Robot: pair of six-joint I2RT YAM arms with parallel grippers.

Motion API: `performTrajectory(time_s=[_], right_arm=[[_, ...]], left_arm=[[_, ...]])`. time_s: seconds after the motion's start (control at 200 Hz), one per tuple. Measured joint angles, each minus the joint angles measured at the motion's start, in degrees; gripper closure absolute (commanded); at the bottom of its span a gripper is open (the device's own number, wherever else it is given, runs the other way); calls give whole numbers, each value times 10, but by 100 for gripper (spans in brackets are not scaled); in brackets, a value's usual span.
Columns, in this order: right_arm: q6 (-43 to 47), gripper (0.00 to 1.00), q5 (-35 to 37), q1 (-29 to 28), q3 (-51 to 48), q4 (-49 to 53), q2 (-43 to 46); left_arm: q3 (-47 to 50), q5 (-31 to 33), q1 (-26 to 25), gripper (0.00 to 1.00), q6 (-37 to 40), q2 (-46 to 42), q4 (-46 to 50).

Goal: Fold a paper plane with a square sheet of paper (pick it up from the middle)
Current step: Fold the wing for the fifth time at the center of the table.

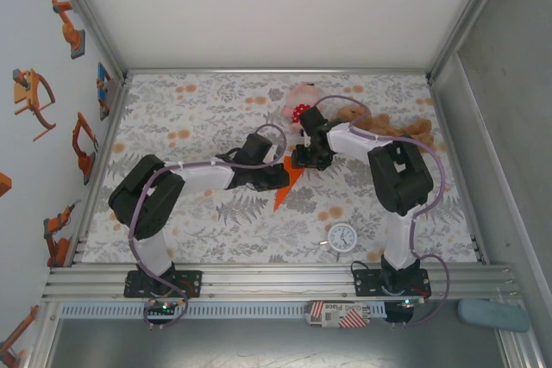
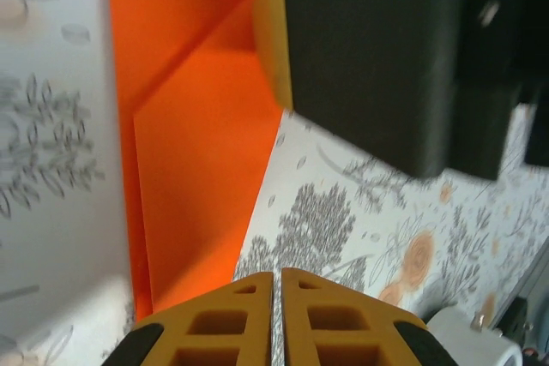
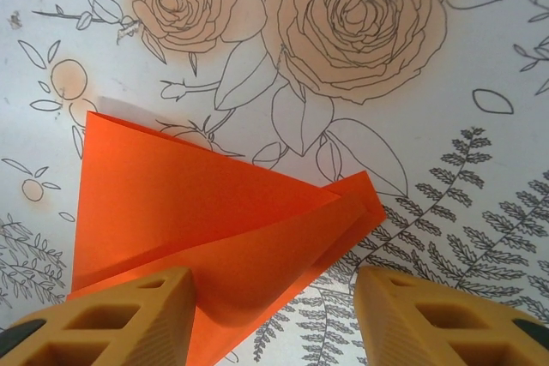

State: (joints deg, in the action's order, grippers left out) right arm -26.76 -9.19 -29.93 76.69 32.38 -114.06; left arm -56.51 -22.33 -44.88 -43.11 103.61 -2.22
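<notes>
The square sheet of paper (image 1: 288, 190) is bright orange and folded into a wedge that lies flat on the floral cloth mid-table. In the left wrist view the paper (image 2: 189, 169) runs up the left side with a diagonal crease. My left gripper (image 2: 278, 277) is shut, its tips at the paper's near right edge with only cloth showing in the slit between them. My right gripper (image 3: 274, 280) is open and straddles the paper (image 3: 197, 203), with its left finger (image 3: 129, 315) over the layered flap. From above, the left gripper (image 1: 276, 177) is at the paper's left side and the right gripper at its upper right.
A pink plush toy with red spots (image 1: 299, 102) and a brown teddy bear (image 1: 388, 127) lie at the back, behind the right arm. A small white clock (image 1: 342, 237) sits near the front edge. Metal rails border the table.
</notes>
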Motion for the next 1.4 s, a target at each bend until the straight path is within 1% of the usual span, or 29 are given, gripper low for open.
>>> performTrajectory(time_s=[0.15, 0.351, 0.616, 0.806, 0.891, 0.972, 1.017, 1.082, 1.182, 1.282, 1.397], right_arm=[[-6, 47, 6, -2, 7, 8, -5], [-19, 47, 7, -2, 10, 9, -7], [-24, 47, 7, -2, 10, 9, -8], [-27, 47, 2, 0, 8, 8, -2], [-27, 46, -6, 5, -9, -5, 14], [-26, 46, -16, 14, -40, -17, 49], [-25, 51, -21, 19, -60, -28, 77], [-20, 67, -36, 24, -87, -51, 119], [-19, 80, -79, 24, -129, -108, 168], [-26, 90, -130, 24, -153, -155, 166], [-37, 95, -169, 24, -163, -186, 137]], left_arm=[[-20, 0, 11, 90, -14, 32, -24], [-35, 8, 11, 93, -28, 72, -31], [-36, 43, 11, 96, -40, 75, -17], [-35, 50, 11, 98, -53, 75, -17], [-34, 52, 11, 98, -57, 75, -18], [-34, 52, 11, 98, -58, 75, -19], [-33, 52, 11, 98, -59, 75, -19], [-32, 52, 11, 99, -61, 75, -21], [-32, 52, 11, 99, -62, 75, -21], [-32, 52, 11, 100, -62, 75, -21], [-32, 52, 12, 100, -62, 75, -21]])
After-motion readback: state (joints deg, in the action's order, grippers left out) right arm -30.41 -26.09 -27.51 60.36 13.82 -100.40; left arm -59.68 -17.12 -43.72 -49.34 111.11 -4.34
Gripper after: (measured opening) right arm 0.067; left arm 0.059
